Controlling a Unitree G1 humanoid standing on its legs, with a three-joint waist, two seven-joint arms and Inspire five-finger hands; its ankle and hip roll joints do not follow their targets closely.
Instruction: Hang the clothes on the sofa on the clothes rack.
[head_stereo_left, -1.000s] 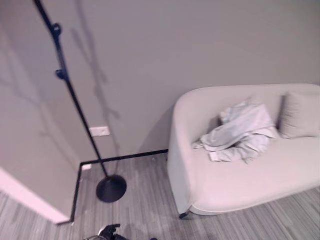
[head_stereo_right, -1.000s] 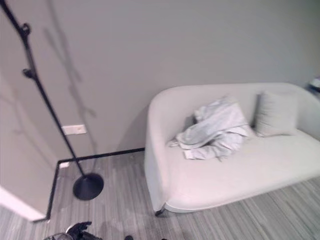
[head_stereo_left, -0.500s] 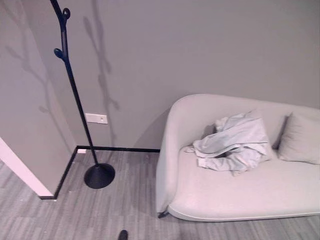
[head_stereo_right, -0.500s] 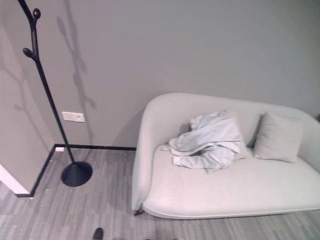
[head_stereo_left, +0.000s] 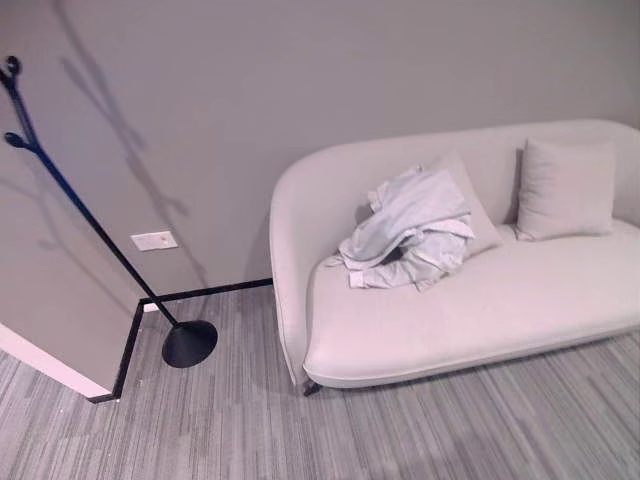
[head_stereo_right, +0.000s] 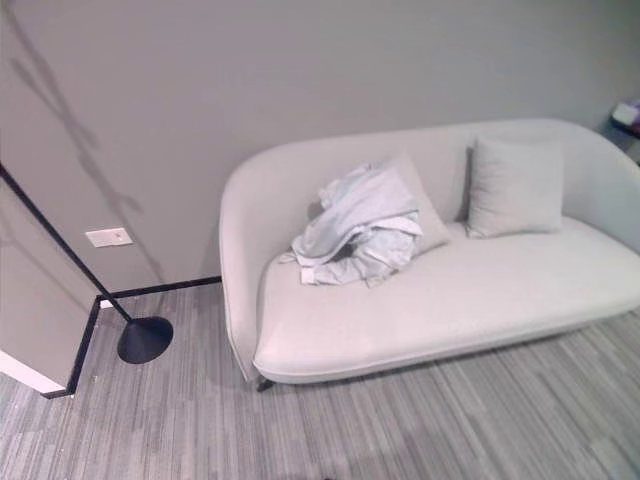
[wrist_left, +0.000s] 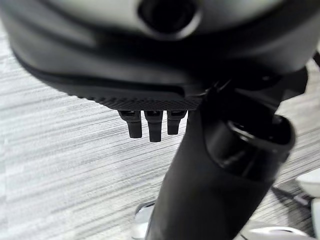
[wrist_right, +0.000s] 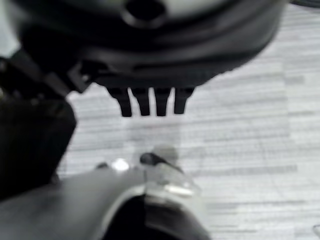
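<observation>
Nothing hung yet: clothes (head_stereo_left: 410, 228) heaped mid-frame on sofa (head_stereo_left: 470, 310), rack (head_stereo_left: 95, 235) at left bare. Left hand (wrist_left: 152, 122) and right hand (wrist_right: 150, 100) hang straight-fingered, empty.

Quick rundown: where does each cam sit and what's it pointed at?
Left eye, head: down at the pale fabric sofa, crumpled white clothes, black clothes rack.
Right eye, head: same scene, viewpoint slightly offset.
Left wrist: along the dark left hand, straight fingers over striped grey floor.
Right wrist: dark right hand, likewise.
Wrist views share the floor.
</observation>
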